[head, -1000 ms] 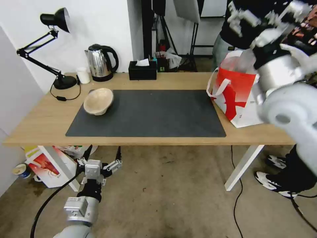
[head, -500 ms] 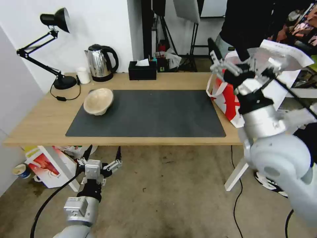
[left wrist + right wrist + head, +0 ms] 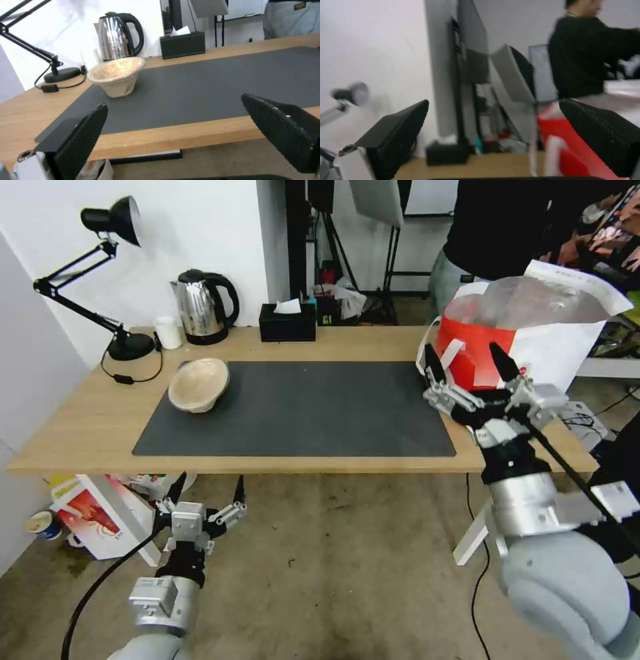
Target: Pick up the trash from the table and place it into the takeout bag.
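Seen from the head camera, the long light-wood table carries a large dark grey mat, and a beige pulp bowl stands upright on the mat's far left corner. At the table's right end stands the large white-and-red takeout bag with its silver-lined mouth open and a white strap handle hanging toward the mat. The right gripper is raised at the table's right end, just in front of the bag, its black fingers spread apart and holding nothing. The left gripper hangs low in front of the table's near edge, above the floor, its fingers also released and empty. Along the back of the table are a black desk lamp, a small white cup, a steel kettle and a black tissue box. Next, the left wrist camera looks across the mat between two parted fingers; the pulp bowl sits upright near the kettle and the tissue box. Last, the right wrist camera is blurred, with its fingers wide apart, the bag's red side beyond them and a person in dark clothing behind the table.
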You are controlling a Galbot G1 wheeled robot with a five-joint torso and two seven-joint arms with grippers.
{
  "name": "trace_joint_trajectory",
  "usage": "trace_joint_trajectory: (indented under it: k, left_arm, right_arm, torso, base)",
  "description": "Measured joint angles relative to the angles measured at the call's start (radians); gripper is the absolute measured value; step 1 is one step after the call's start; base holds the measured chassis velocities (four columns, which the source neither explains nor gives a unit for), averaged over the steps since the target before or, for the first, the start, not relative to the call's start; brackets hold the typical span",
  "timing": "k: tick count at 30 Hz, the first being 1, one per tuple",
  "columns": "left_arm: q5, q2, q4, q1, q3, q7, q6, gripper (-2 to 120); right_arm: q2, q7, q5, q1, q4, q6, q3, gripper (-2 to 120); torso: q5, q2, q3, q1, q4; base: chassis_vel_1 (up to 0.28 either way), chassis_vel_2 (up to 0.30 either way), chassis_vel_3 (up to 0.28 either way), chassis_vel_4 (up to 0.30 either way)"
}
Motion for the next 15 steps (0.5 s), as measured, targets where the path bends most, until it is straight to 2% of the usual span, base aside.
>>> trace_joint_trajectory:
  k: [8, 15]
  left_arm:
    - [0.0, 0.0, 0.0, 0.0, 0.0, 0.0, 0.0, 100]
    - [0.0, 0.0, 0.0, 0.0, 0.0, 0.0, 0.0, 100]
  right_arm:
    - [0.021, 0.106, -0.025, -0.081, 0.0, -0.055, -0.007, 100]
    - [0.059, 0.131, -0.119, -0.162, -0.001, -0.032, -0.057, 100]
  torso:
    - [-0.0002, 0.0, 0.0, 0.0, 0.0]
    - [-0.0002, 0.0, 0.0, 0.0, 0.0]
  base:
    - [0.0, 0.0, 0.0, 0.0]
    - [0.0, 0.0, 0.0, 0.0]
